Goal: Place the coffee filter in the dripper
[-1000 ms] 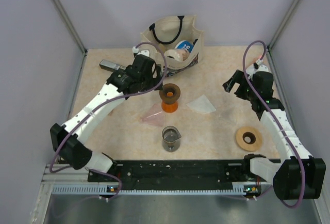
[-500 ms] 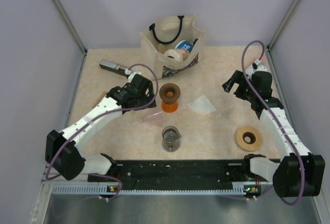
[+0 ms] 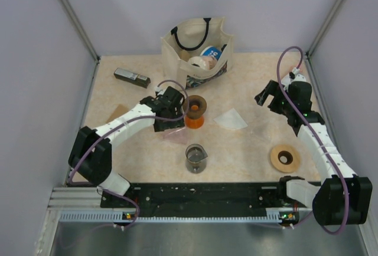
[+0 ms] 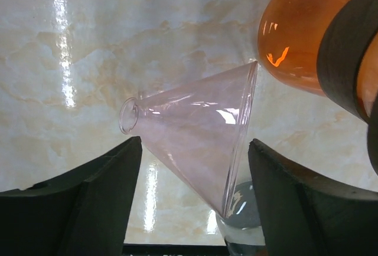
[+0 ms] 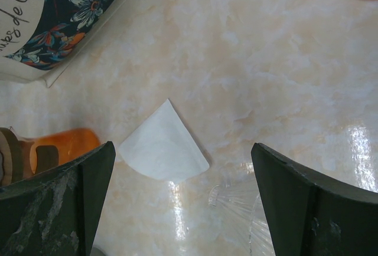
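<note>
The dripper [image 4: 195, 132] is a pinkish translucent cone lying on its side on the table. In the top view the dripper [image 3: 176, 134] lies just left of the orange stand. My left gripper [image 4: 195, 209] is open, with one finger on each side of the cone and not touching it; in the top view the left gripper [image 3: 168, 124] sits right over the cone. The coffee filter [image 5: 164, 147] lies flat and fan-shaped, and in the top view the filter [image 3: 231, 118] is right of the stand. My right gripper [image 5: 183, 209] is open and empty above it, and shows in the top view [image 3: 266, 98] too.
An orange stand with a dark brown ring [image 3: 194, 110] stands beside the dripper. A glass beaker [image 3: 196, 157] is near the front. A tan ring [image 3: 285, 157] lies at the right, and a cloth bag [image 3: 198, 52] and a dark bar [image 3: 132, 77] are at the back. A clear ribbed glass piece [image 5: 248, 215] lies near the filter.
My left arm has swung from beside the bag toward the front and down over the dripper, so its open fingers now straddle it. The right arm has not moved.
</note>
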